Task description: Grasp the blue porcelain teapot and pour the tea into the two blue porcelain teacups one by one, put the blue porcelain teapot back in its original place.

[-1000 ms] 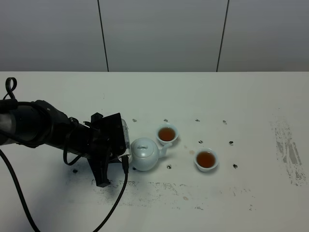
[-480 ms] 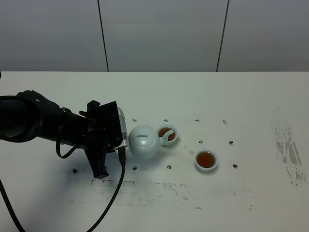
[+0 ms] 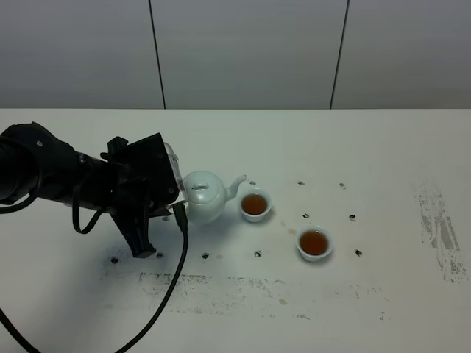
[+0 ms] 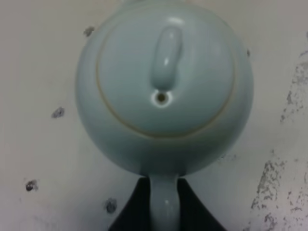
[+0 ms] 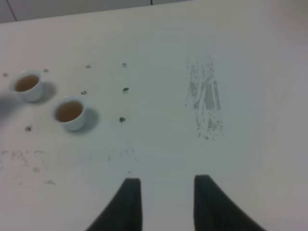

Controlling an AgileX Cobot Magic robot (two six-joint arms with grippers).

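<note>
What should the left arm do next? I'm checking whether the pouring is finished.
Probably keep hold of the blue porcelain teapot and carry it up and left, away from the teacups. Both teacups already hold brown tea, the pot sits upright clear of them, and the left gripper grips its handle.

Left gripper and blue porcelain teapot are now farther left and back from a second ago. Teapot upright again, spout clear of the near teacup, which it overlapped half a second ago.
</note>
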